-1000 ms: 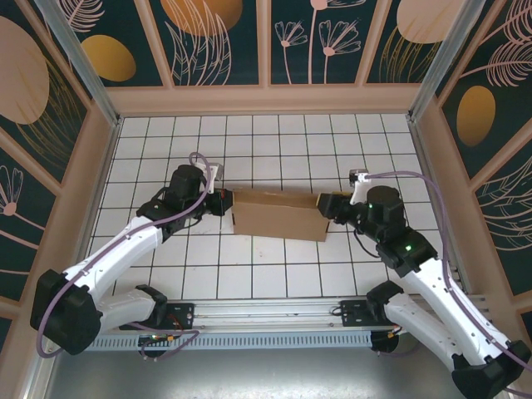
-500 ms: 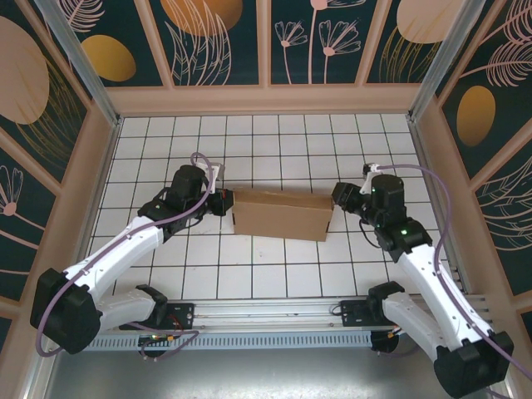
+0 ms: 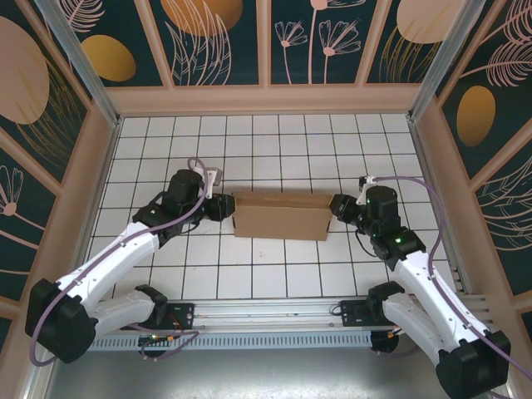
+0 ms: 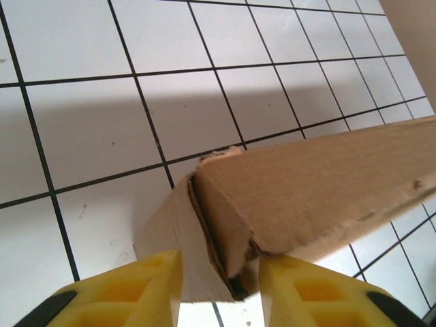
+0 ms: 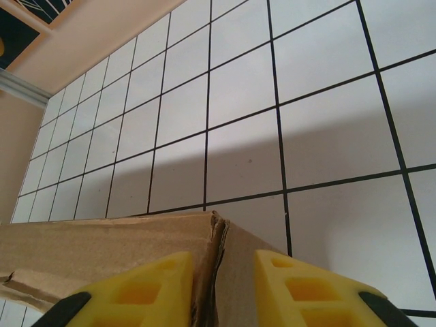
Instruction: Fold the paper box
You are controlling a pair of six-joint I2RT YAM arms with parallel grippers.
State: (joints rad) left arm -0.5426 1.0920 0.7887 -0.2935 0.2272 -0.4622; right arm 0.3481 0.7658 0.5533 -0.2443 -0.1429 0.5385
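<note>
Paper box (image 3: 280, 218) between left pincer (image 3: 224, 206), right pincer (image 3: 335, 205)

From above, the left gripper (image 3: 223, 206) and right gripper (image 3: 335, 205) sit at the 9 and 3 o'clock ends of the box (image 3: 280, 215), too small to tell whether they pinch it. Both wrist cameras cut their yellow fingers (image 4: 153, 289) off at 6 o'clock, hiding any contact with the cardboard. The box runs out at 3 o'clock by the left wrist, at 7 o'clock by the right.

On the table (image 3: 274, 141) lies the paper box (image 3: 280, 216), left gripper (image 3: 226, 207) at its left end, right gripper (image 3: 334, 205) opposite
</note>
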